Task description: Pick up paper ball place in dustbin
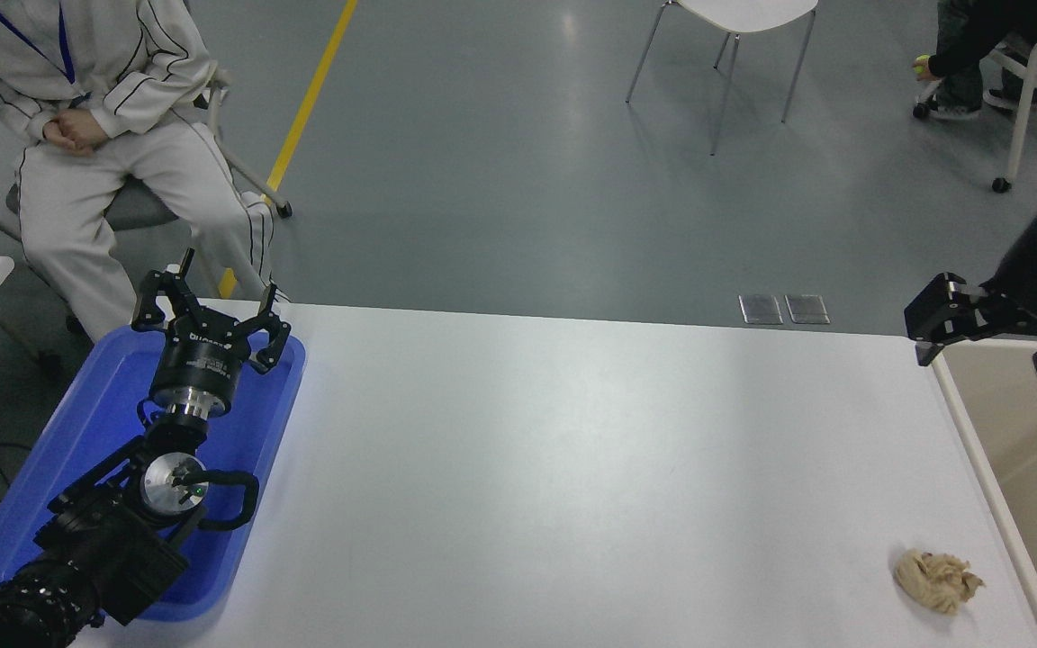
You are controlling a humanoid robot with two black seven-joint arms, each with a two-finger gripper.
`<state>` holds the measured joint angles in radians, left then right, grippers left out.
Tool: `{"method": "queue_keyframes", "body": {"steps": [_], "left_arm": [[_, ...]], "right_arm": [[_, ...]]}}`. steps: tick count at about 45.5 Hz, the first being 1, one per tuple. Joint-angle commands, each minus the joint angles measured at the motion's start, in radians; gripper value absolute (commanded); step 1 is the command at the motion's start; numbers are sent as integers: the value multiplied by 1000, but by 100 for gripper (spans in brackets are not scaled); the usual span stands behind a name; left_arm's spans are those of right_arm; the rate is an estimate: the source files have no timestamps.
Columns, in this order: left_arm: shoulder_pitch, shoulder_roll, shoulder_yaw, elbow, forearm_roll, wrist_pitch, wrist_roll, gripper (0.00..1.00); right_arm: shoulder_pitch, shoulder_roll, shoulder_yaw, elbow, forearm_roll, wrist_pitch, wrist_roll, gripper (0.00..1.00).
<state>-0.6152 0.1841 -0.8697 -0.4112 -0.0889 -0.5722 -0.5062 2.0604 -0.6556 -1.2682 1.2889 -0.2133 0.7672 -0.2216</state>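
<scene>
At the tabletop's left edge we see the parked left gripper (209,310), black, fingers spread and holding nothing, poised over a shallow blue plastic tray (86,423) that overhangs the near left corner. Moving right across the bare middle of the white table (518,450), we reach the paper ball (937,581), a small crumpled wad of tan-beige paper lying near the near right corner, just beside but apart from the dustbin (978,450), a large beige-cream plastic bin with a rounded pale rim set against the right edge. The right gripper (987,337), black, hangs in the air above the far right corner, over the bin's far rim, its jaws wide apart and empty; it is well apart from the ball.

We judge the step in hand to be the reach. To do it well, we would bring the gripper toward the near edge, centre the open jaws over the wad, descend until the fingertips almost meet the table, and close gently, since crumpled paper yields and may slip. The bin's rim lies close by, so we would keep the outer finger clear of it.

The tabletop is smooth, matt and evenly lit. Beyond the far edge lies grey flooring with a yellow line (307,103), a seated person in pale clothing (95,117) at left, an empty white chair (734,36), and another seated person (978,40) at far right.
</scene>
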Motion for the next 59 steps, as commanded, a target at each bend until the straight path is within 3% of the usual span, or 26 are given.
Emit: {"method": "queue_keyframes", "body": {"steps": [1,14,33,59], "left_arm": [[0,0,0,0,0,0,0,100],[2,0,0,0,0,0,0,100],[0,0,0,0,0,0,0,100],[2,0,-2,0,0,0,0,100]], "right_arm": [[-173,-113,10,-3,-4,-166,1,100],[-414,-116,105,-60,-21,-437,2,98],[-896,-91,438,-255,-139,-450,2,98],[-971,-58,566,-292,-121,-471,-2,98]]}}
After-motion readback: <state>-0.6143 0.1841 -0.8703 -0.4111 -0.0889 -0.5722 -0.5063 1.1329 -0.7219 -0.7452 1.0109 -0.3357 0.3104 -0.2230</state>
